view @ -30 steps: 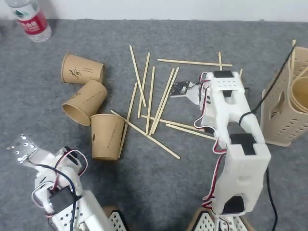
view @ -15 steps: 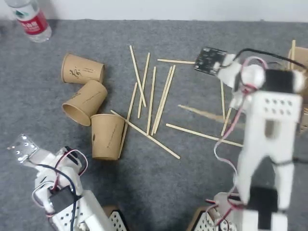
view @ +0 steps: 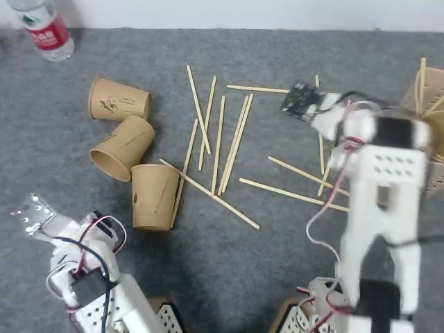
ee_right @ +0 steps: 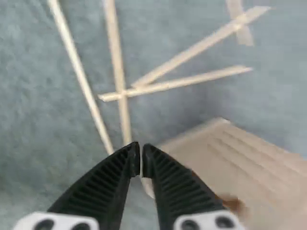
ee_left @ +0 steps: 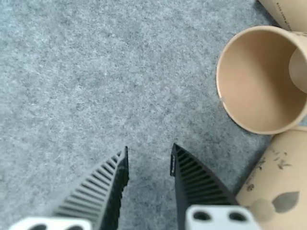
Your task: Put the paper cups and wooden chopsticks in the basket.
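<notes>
Three paper cups (view: 125, 146) lie on their sides on the grey carpet at the left, and one shows its open mouth (ee_left: 261, 81) in the left wrist view. Several wooden chopsticks (view: 232, 142) are scattered across the middle. The beige slotted basket (view: 431, 104) stands at the right edge with chopsticks inside. My right arm (view: 381, 173) is raised beside the basket. My right gripper (ee_right: 140, 146) is nearly shut and empty, close to the basket wall (ee_right: 230, 158). My left gripper (ee_left: 148, 155) is open over bare carpet, short of the cups.
A water bottle (view: 45, 28) stands at the back left corner. Loose chopsticks (view: 295, 194) lie under and beside the right arm. The left arm's base (view: 83, 277) sits at the front left, with open carpet ahead of it.
The right arm rose from the chopstick pile and swung right toward the basket. One chopstick near it shifted. The left arm and the cups stayed put.
</notes>
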